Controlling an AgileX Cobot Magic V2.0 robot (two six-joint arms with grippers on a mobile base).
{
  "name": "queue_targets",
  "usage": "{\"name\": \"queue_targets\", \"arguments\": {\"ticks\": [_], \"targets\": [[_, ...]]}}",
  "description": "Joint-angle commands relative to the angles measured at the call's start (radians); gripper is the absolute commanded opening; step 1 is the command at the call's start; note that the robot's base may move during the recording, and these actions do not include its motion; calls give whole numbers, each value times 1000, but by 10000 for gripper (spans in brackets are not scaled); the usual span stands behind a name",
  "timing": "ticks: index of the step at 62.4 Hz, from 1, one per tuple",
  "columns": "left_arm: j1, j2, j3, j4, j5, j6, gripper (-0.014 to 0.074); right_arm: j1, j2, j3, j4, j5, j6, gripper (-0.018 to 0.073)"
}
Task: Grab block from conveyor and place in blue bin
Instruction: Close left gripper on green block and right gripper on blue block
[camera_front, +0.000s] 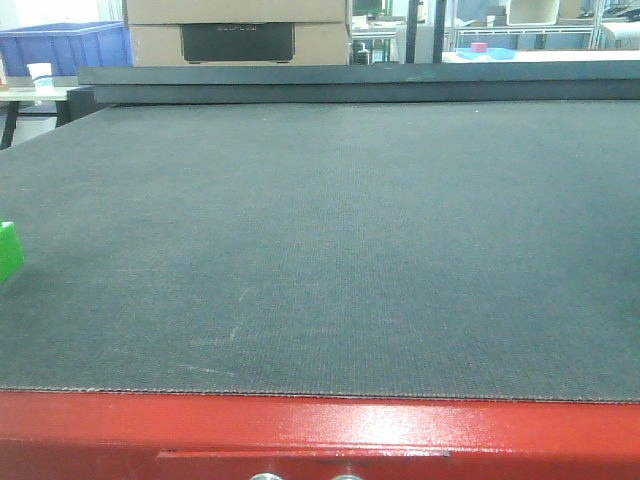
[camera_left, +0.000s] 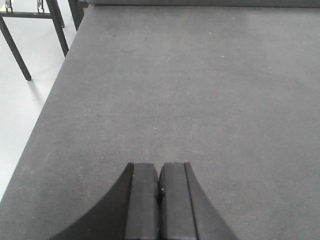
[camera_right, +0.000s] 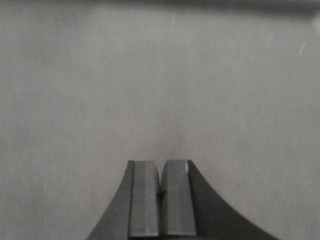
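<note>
A small bright green block (camera_front: 9, 250) sits on the dark grey conveyor belt (camera_front: 330, 240) at the far left edge of the front view, partly cut off. The belt rests on a red frame (camera_front: 320, 435). A blue bin (camera_front: 65, 45) stands in the far left background. In the left wrist view my left gripper (camera_left: 159, 167) hovers over bare belt (camera_left: 190, 90), its fingers pressed together with nothing between them. My right gripper (camera_right: 160, 165) is likewise shut and empty over plain belt (camera_right: 160, 75). Neither wrist view shows the block. Neither gripper appears in the front view.
The belt's left edge and black table legs (camera_left: 15, 50) over a pale floor show in the left wrist view. Cardboard boxes (camera_front: 238, 30) stand behind the belt. A light table with a pink object (camera_front: 480, 48) lies at the back right.
</note>
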Motion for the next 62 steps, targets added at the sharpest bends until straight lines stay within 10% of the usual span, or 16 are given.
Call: {"name": "queue_targets", "arguments": {"ticks": [1,62], "targets": [[3,-1,-12,-21,-7,1,-111,2,86,-7,-1,59,-1,-168],[3,358,-111,-106,339,-47,-111,-2,496,56,-85,120,106,-157]]}}
